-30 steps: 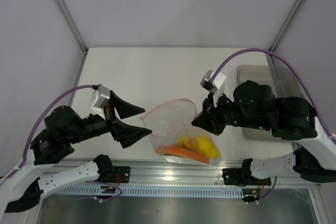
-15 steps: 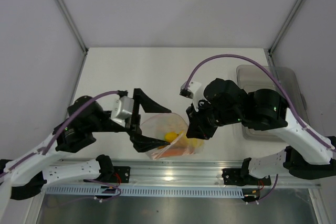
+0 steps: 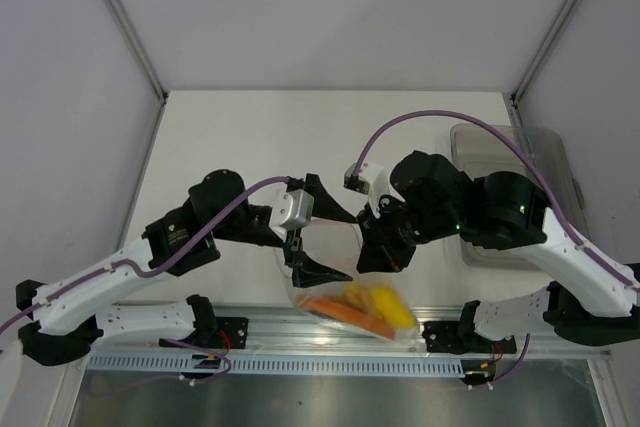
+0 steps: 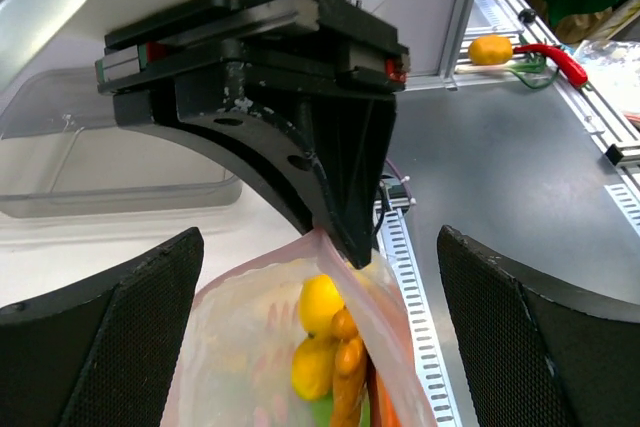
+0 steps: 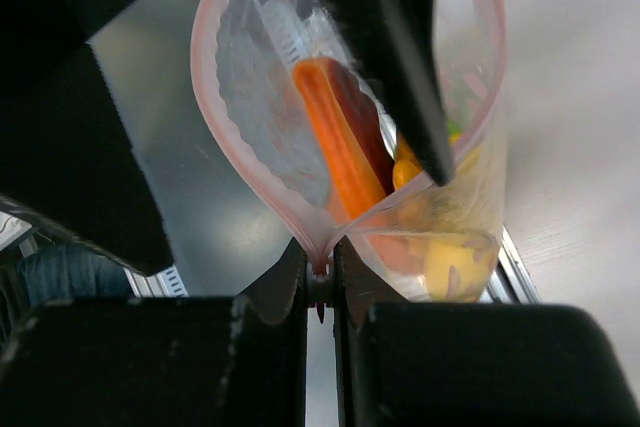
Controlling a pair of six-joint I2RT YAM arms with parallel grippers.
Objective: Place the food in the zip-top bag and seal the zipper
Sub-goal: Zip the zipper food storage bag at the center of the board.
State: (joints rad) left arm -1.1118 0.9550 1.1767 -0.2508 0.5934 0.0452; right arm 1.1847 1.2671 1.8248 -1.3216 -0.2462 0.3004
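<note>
Several food pieces (image 3: 375, 312) are sitting inside the bag (image 3: 335, 292), which is hanging low at front centre, seen from above. Left wrist: left gripper (image 4: 320, 277) is gaping wide, grasping nothing. Right wrist: right gripper (image 5: 320, 267) is pinching the zipper (image 5: 250, 187) end; the mouth is standing open, sealing remaining.
</note>
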